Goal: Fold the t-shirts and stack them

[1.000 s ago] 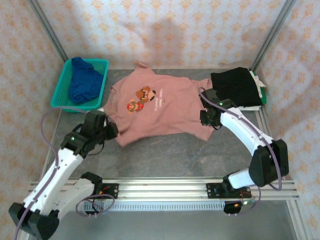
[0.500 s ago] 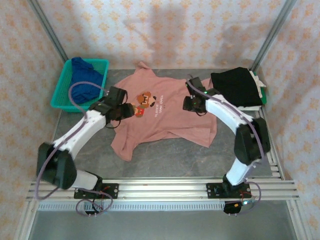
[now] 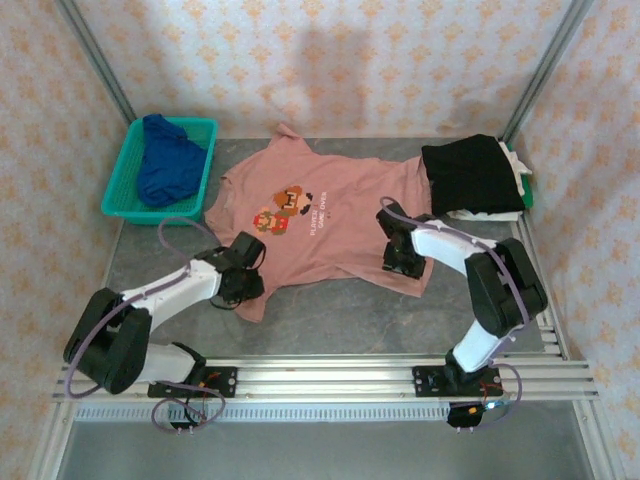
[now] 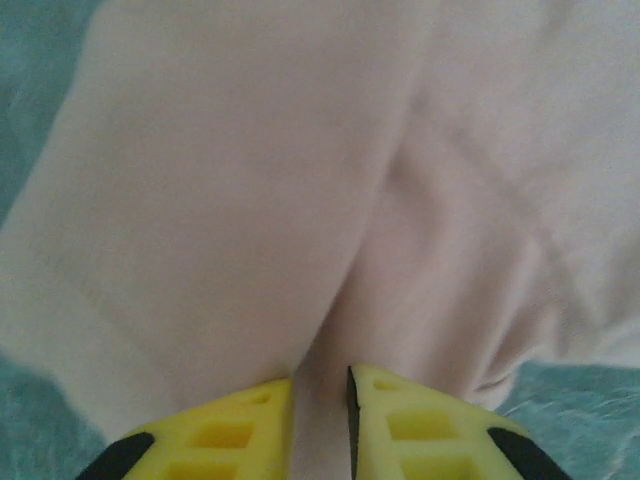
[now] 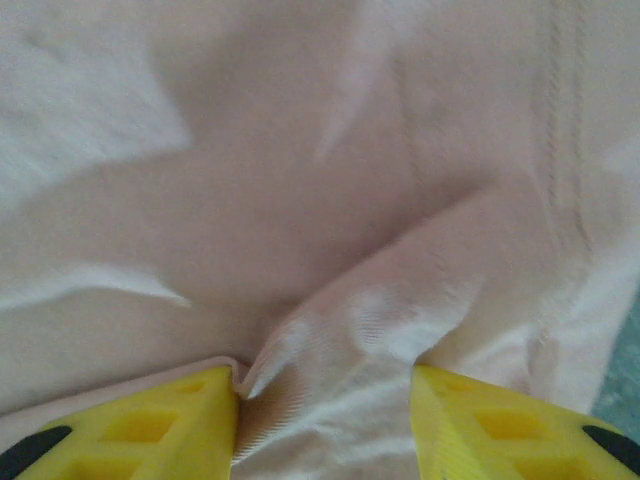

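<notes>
Where the two arms reach out from the aluminium rail (image 3: 330, 372) at the near edge of the grey worktop (image 3: 330, 312), both claws sit low on the near side of the dusty-pink t-shirt (image 3: 335, 235). The left claw (image 3: 248, 274) is at the near sleeve. Its wrist view shows the yellow fingers (image 4: 395, 425) drawn narrow, closing on the pink cloth (image 4: 250, 200) between them (image 4: 320, 405). The right claw (image 3: 401, 262) is at the hem's near corner. There the fingers (image 5: 470, 420) stand wide apart, and a bunched ridge of the same cloth (image 5: 330, 200) rises in the gap (image 5: 325, 410); I cannot tell whether they grip it. Beyond the claws the tee lies spread face up in the middle of the worktop, its pixel-art print (image 3: 280, 207) showing, one sleeve pointing away, the other toward the near edge, and collar to the left. Farther back on the left, a royal-blue t-shirt (image 3: 165, 162) lies crumpled inside a teal mesh basket (image 3: 118, 168). At the far right a black t-shirt (image 3: 470, 172) lies folded on top of some white and green cloth (image 3: 519, 188).
</notes>
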